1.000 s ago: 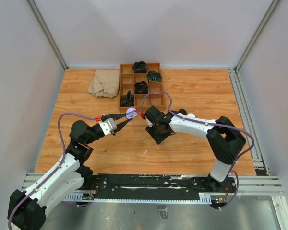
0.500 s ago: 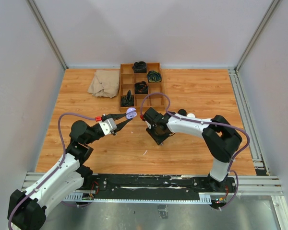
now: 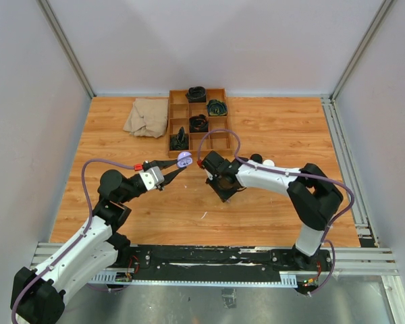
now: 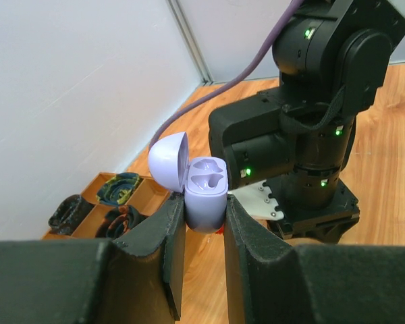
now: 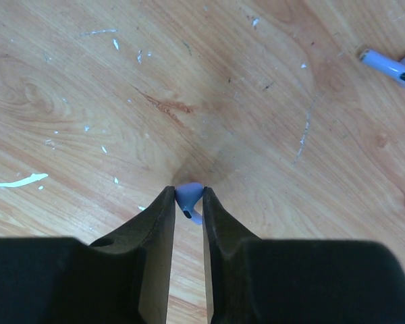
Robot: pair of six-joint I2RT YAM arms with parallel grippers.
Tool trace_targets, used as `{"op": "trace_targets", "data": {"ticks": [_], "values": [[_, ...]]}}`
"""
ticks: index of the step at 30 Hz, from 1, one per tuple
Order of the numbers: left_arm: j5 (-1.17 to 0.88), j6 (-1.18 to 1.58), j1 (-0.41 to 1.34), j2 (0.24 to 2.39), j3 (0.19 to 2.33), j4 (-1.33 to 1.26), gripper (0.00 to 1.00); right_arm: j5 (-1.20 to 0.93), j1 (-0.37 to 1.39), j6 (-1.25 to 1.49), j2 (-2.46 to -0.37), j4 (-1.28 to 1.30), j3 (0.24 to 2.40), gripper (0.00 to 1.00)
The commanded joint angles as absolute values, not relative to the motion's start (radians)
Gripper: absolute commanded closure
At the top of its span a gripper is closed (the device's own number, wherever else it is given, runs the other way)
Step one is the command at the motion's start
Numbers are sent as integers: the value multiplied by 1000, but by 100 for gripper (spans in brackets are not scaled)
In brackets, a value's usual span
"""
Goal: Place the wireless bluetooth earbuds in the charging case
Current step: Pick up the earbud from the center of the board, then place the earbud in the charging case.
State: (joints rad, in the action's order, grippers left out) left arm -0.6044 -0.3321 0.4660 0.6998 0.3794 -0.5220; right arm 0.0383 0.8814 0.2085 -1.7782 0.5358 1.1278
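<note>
Right gripper [image 5: 187,200] just snapped shut over the last second (arm barely shifted) and it's now pinching a lilac earbud [image 5: 189,195] down at the table [image 5: 88,88], so the pick looks done, I think. Left gripper [image 4: 204,216] is clenched on the open charging case [image 4: 206,189], held up in the air, wells seemingly empty. Second earbud [image 5: 391,65] lies loose nearby.

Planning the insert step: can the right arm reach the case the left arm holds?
Probably yes. The left gripper holds the case with its lid flipped back, both sockets empty. The right gripper, shut on an earbud at the table, sits close by with nothing between them.
</note>
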Motion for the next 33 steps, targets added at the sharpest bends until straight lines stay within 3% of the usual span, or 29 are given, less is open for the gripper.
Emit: {"op": "trace_targets", "data": {"ticks": [1, 19, 33], "values": [[-616, -334, 457, 692, 378, -557, 100, 74, 893, 227, -1679, 535, 1128, 82], [-648, -268, 457, 691, 378, -651, 100, 131, 949, 252, -1293, 447, 1237, 86], [-651, -173, 459, 748, 392, -839, 100, 58, 1007, 262, -1110, 59, 1187, 87]]}}
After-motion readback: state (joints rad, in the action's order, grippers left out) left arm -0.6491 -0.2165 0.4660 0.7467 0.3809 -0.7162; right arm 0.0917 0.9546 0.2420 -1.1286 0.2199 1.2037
